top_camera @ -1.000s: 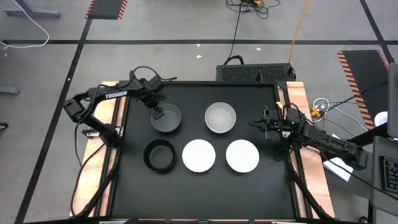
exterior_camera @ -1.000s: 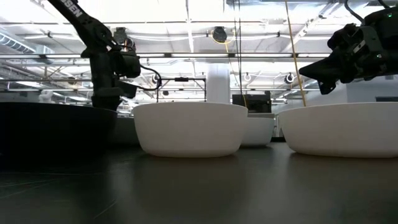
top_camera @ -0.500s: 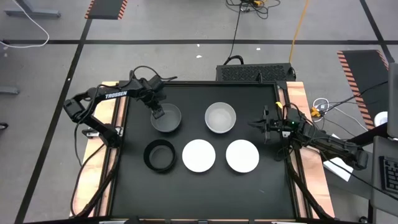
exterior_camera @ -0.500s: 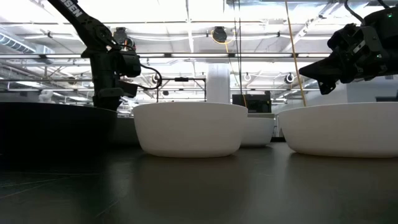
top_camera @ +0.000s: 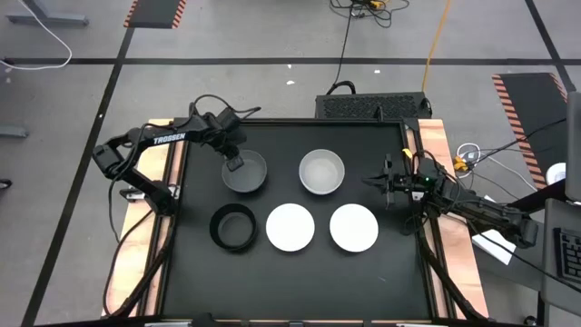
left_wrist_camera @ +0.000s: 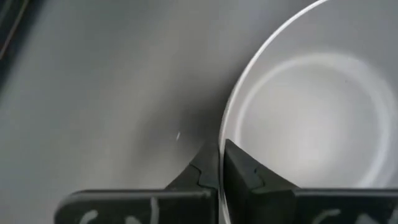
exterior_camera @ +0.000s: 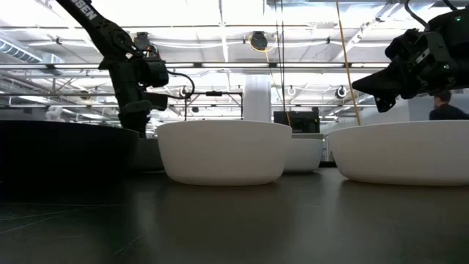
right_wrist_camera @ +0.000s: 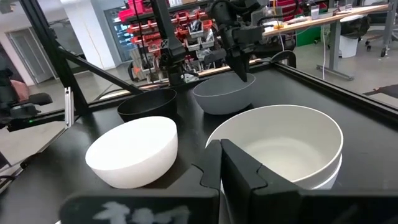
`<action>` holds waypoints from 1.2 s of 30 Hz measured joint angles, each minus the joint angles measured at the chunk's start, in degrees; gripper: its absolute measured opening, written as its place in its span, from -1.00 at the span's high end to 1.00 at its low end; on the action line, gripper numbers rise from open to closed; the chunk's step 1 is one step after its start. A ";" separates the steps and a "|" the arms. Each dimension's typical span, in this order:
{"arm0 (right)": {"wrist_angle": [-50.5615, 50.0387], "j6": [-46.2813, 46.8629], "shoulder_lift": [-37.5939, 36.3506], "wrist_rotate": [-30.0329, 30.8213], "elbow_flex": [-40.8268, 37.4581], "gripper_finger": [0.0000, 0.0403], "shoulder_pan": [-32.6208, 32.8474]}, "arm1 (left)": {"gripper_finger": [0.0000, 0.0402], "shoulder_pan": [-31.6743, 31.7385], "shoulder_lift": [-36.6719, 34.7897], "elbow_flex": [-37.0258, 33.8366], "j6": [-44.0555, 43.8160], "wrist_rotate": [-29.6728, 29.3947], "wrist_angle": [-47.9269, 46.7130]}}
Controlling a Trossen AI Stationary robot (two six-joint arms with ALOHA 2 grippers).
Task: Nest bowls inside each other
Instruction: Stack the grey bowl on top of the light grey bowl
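Observation:
A grey bowl [top_camera: 247,173] stands at the far left of the black table, and my left gripper [top_camera: 234,164] is shut on its rim. To its right is a pale-inside bowl [top_camera: 322,172], with a second rim showing under it in the right wrist view [right_wrist_camera: 280,146]. A black bowl [top_camera: 233,227] and two white bowls [top_camera: 290,227] [top_camera: 354,227] form the near row. My right gripper [top_camera: 372,182] hangs shut above the table's right side, level with the pale-inside bowl and touching nothing. My left gripper pinches the grey bowl's rim [left_wrist_camera: 222,127] on the bowl's far-left side, one finger [left_wrist_camera: 245,171] inside the bowl and one outside. The fingers come from above, pointing down [right_wrist_camera: 244,76]. The bowl sits upright with its base on the table [right_wrist_camera: 224,106].
Wooden strips [top_camera: 438,154] border the black table top [top_camera: 300,282] on both sides. A dark box [top_camera: 372,106] stands past the far edge, with cables on the floor beyond it. In the low view a person [exterior_camera: 443,106] shows far off in the room.
My left gripper has shut on the grey bowl's rim and shifted a little toward the table's right edge. The right arm has kept still.

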 joint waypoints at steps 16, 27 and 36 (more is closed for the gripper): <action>0.12 0.06 0.07 0.00 0.00 1.00 0.00 | 0.99 -3.47 -7.01 -0.04 -0.01 5.24 10.53; 0.16 0.06 0.07 0.00 0.00 1.00 -0.02 | 1.00 -8.23 -28.53 -1.10 -3.01 7.89 11.07; 0.16 0.08 0.07 0.00 0.00 1.00 -0.02 | 1.00 -13.37 -41.01 -2.91 -6.39 5.72 10.35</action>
